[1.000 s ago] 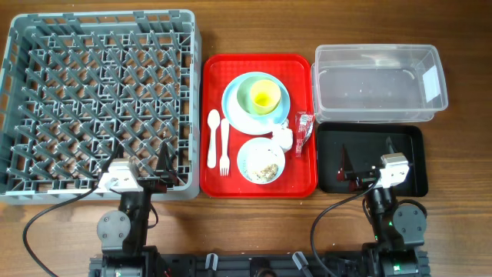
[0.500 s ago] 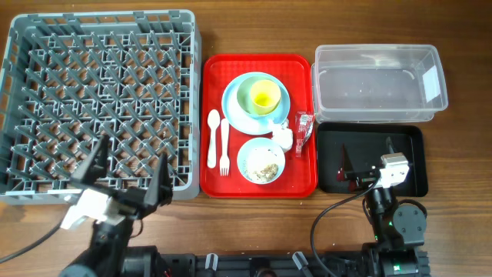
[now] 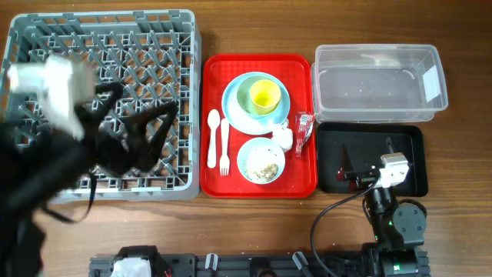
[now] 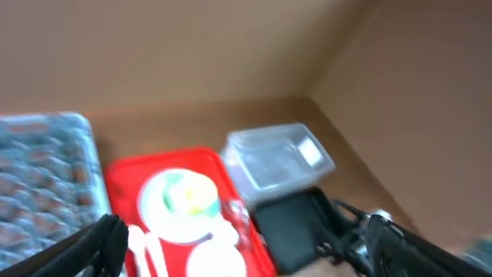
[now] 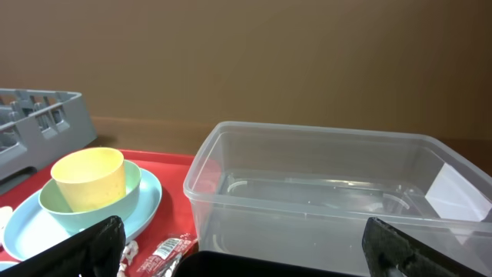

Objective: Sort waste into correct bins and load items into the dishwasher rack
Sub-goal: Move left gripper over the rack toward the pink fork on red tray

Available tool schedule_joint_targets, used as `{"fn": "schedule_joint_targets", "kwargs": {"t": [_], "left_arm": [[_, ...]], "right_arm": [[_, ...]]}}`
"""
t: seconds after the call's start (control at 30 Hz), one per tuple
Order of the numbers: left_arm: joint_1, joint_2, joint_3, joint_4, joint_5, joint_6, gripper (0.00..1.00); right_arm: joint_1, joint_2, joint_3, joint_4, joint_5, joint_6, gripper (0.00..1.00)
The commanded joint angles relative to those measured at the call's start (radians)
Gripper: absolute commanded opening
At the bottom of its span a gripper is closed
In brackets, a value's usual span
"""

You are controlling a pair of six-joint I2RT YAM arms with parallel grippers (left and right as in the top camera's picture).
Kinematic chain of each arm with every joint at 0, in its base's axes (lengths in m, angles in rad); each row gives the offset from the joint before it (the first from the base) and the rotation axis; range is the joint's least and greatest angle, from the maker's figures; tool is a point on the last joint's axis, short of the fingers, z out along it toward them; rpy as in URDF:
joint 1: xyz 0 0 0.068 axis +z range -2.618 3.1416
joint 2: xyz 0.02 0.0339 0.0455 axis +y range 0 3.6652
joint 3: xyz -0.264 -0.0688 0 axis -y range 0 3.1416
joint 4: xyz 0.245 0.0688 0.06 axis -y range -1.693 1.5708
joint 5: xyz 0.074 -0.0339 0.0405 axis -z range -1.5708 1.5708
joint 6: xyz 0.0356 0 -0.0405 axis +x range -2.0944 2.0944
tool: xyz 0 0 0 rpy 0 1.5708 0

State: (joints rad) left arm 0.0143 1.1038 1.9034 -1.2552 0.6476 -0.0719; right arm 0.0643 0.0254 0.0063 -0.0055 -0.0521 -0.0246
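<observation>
Hovering high over the grey dishwasher rack (image 3: 154,46) on the desk's left side, the left gripper (image 4: 238,227) is spread wide and empty. That height takes in the whole desk, probably so a target can be picked. The right gripper (image 5: 242,242) sits low over the black tray (image 3: 407,165) at the near right corner, its fingers parted and holding nothing, likely parked clear of the work.

Everything to be handled lies on the red tray (image 3: 211,69) at mid-desk:
- The yellow cup (image 3: 264,95) is nested in the pale green bowl (image 3: 247,94) on the light blue plate (image 3: 234,108).
- The spoon (image 3: 213,138) and fork (image 3: 224,146) lie side by side to the left.
- The light blue bowl (image 3: 244,158) holds rice scraps (image 3: 265,165).
- The tissue (image 3: 284,137) and red wrapper (image 3: 304,127) lie nearest the bins.

The clear tub (image 3: 319,77) at the far right corner looks empty, so sorting appears unstarted.
</observation>
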Motion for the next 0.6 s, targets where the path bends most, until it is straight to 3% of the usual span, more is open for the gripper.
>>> {"fn": "schedule_joint_targets", "kwargs": {"t": [0.0,0.07,0.1,0.13,0.17,0.33,0.57], "left_arm": [[0.003,0.127,0.077,-0.045,0.248,0.008,1.0],[0.003,0.169,0.077,-0.06,0.299,0.008,1.0],[0.003,0.185,0.077,-0.072,0.298,0.008,0.75],[0.003,0.198,0.077,-0.084,0.298,0.008,0.29],[0.003,0.213,0.077,-0.106,0.298,0.008,0.04],[-0.057,0.272,0.072,-0.208,0.213,0.009,0.04],[-0.267,0.277,-0.028,-0.204,0.106,0.007,0.04]], "right_arm": [[0.005,-0.001,0.001,0.005,-0.001,0.001,1.0],[0.005,-0.001,0.001,0.005,-0.001,0.001,1.0],[0.005,-0.001,0.001,0.005,-0.001,0.001,1.0],[0.005,-0.001,0.001,0.005,-0.001,0.001,1.0],[0.005,-0.001,0.001,0.005,-0.001,0.001,1.0],[0.005,-0.001,0.001,0.005,-0.001,0.001,1.0],[0.005,-0.001,0.001,0.005,-0.001,0.001,1.0]]}}
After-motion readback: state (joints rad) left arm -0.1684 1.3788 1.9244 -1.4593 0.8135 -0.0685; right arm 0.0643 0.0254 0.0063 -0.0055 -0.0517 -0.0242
